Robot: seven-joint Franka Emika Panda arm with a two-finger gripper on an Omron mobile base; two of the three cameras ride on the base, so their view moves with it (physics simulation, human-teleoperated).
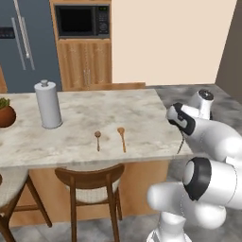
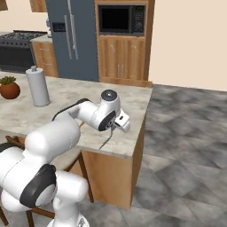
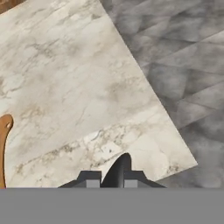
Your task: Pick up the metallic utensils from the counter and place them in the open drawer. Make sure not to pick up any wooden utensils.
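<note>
Leftmost, left base view: potted plant (image 1: 5, 113) at the counter (image 1: 85, 113) edge.

- Roll: pale grey upright cylinder (image 1: 47, 104), near the plant, standing on the counter.
- Chair: dark wood (image 1: 90, 182), tucked below the counter's near edge.
- Wooden spoons: two, orange-brown, lying side by side, apart, bowls away from the camera; left spoon (image 1: 98, 140), right spoon (image 1: 122, 138). Neither is touched. One spoon's end (image 3: 4, 144) shows at the left edge of the hand view, well apart from the fingers.
- Gripper (image 3: 113, 180): above the counter's right corner, fingers drawn close together, pinching a metal utensil.
- Metal utensil (image 2: 106, 142): slim, dark grey, hanging below the hand with its lower end near the counter edge; whether it touches the stone cannot be told. In the hand view it rises as a dark curved sliver (image 3: 120, 168) between the fingertips. Its exact kind is too small to tell.
- Floor: grey tiles (image 3: 183, 65), right of the counter.
</note>
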